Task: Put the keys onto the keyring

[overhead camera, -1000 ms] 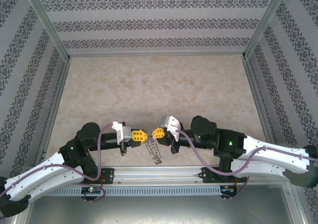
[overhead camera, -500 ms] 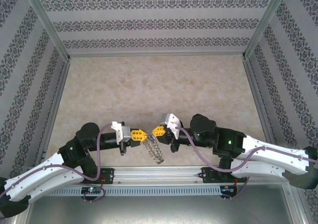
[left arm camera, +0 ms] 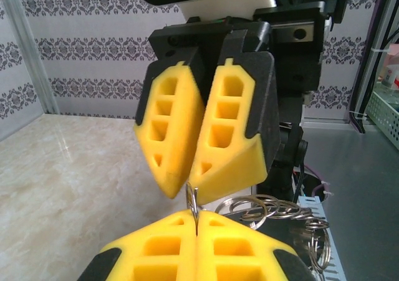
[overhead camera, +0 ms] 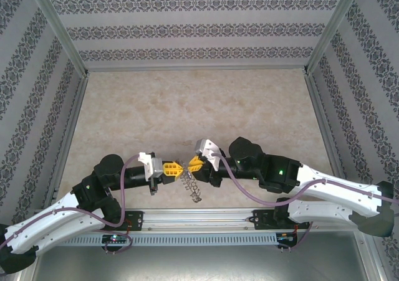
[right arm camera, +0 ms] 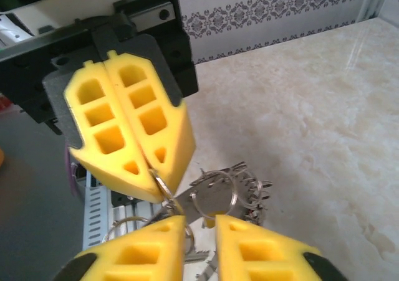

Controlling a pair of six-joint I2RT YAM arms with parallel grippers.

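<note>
Pinching the keyring (overhead camera: 194, 187), the left gripper (overhead camera: 181, 169) faces the parted right gripper (overhead camera: 191, 164).

Beige tabletop (overhead camera: 187, 100), patterned walls (overhead camera: 199, 25), perhaps basket (left arm camera: 386, 109)

The top camera sits high above and behind the arm bases (overhead camera: 124, 220) and looks down and forward over the whole table (overhead camera: 187, 100), up to the patterned back wall (overhead camera: 199, 25); it is far, so everything is small there. The left wrist camera sits just behind the left gripper (left arm camera: 196, 222) and looks along its yellow fingers (left arm camera: 156, 256) from very near, toward the right side of the cell. The right wrist camera is set the same way behind the right gripper (right arm camera: 199, 228) and faces the opposite way. All three views share one place, the near middle of the table, where the two grippers meet tip to tip at the keyring (right arm camera: 218, 190). Each wrist view sees the other gripper from the front.
</note>
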